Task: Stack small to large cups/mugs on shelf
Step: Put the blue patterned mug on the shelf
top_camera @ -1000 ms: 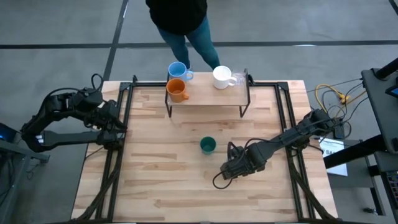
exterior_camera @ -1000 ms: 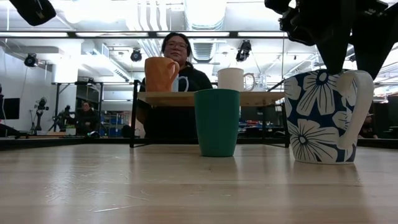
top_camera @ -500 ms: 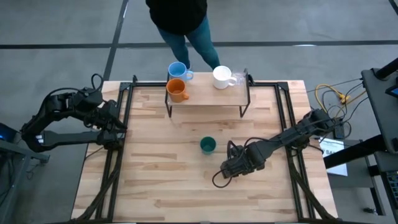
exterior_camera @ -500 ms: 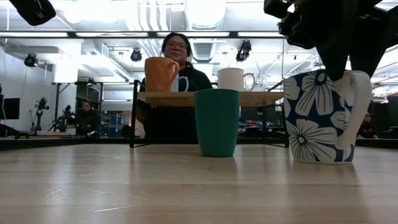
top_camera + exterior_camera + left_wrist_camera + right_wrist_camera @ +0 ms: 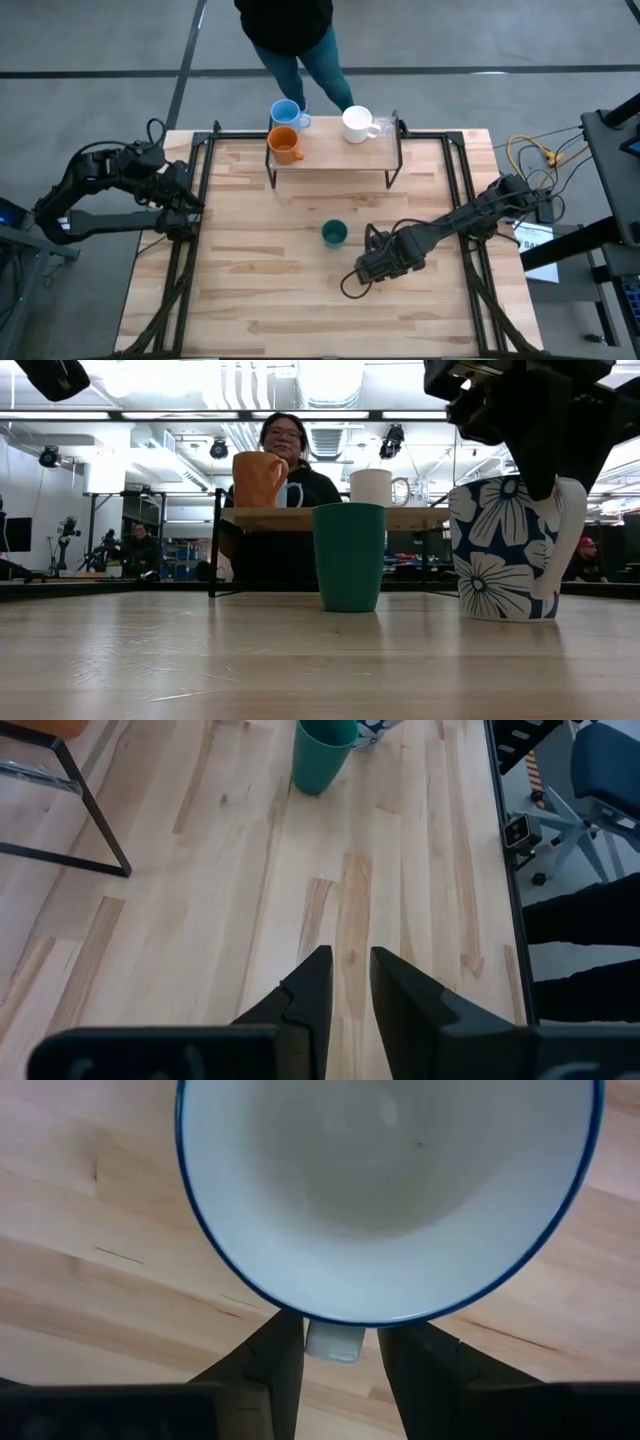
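A white mug with blue flowers stands on the table, and my right gripper comes down onto its handle; in the right wrist view I look into its white inside. In the high view the right gripper hides this mug. A dark green cup stands just to its left. On the shelf stand an orange mug, a light blue mug, a white mug and a clear glass. My left gripper waits open at the table's left edge. My right gripper has the top of the flowered mug's handle between its two fingers, which point straight down from above. One finger lies against the handle; whether the other finger touches it, I cannot tell. The mug stands upright with its base on the table.
A person stands behind the table's far edge, behind the shelf. Black rails run along the table's left and right sides. Bare tabletop lies in front of the green cup and toward the near edge.
My right gripper's fingers have drawn closer together around the flowered mug's handle. The mug has slid a little toward the table's left edge, still upright on its base.
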Tool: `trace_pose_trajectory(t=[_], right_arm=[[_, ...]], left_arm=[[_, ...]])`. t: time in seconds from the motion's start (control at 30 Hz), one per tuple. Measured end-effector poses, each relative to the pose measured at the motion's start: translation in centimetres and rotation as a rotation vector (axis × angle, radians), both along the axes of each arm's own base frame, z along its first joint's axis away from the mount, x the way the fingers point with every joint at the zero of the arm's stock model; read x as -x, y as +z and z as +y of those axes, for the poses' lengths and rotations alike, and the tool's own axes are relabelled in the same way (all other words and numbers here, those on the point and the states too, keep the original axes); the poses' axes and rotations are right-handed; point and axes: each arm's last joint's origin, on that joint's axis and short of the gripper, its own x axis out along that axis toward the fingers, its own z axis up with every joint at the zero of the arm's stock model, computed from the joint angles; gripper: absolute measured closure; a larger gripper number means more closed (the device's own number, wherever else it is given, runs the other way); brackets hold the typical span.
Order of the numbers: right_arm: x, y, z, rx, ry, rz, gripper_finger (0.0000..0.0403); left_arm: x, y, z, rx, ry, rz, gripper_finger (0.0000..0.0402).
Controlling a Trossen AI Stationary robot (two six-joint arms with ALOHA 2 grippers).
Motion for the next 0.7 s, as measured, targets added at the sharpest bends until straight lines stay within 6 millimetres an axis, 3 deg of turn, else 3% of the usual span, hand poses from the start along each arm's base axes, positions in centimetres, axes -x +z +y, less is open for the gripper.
trace_pose_trajectory(t=[0.4, 0.7], right_arm=[[0.38, -0.70, -0.11, -0.004, 0.013, 0.030, 0.0294], [0.48, -0.91, -0.16, 0.001, 0.036, 0.033, 0.0336]], left_arm=[[0.00, 0.00, 0.00, 0.000, 0.001, 0.000, 0.0345], [0.00, 0.00, 0.00, 0.000, 0.000, 0.000, 0.0345]])
